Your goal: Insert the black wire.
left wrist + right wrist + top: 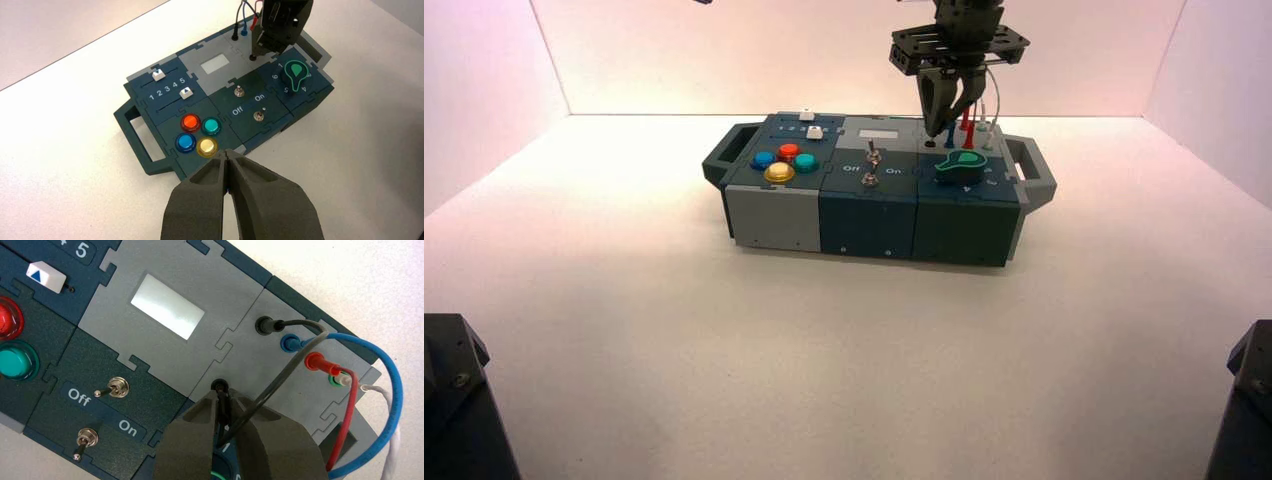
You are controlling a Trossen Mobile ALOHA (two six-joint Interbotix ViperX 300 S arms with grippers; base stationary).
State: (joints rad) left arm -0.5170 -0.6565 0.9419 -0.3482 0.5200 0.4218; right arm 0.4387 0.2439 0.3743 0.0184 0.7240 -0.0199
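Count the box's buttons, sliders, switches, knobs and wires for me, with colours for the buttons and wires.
Buttons: 4 (red, green, blue, yellow)
Sliders: 2
Switches: 2
Knob: 1
Wires: 4 (black, blue, red, white)
Total: 13

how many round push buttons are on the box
4, grouped together at the box's left end in the high view: red, green, blue, yellow. None seem hidden.

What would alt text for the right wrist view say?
Right end effector grips the black wire's plug at the near black socket; the wire's other plug sits in the far black socket, beside the blue plug.
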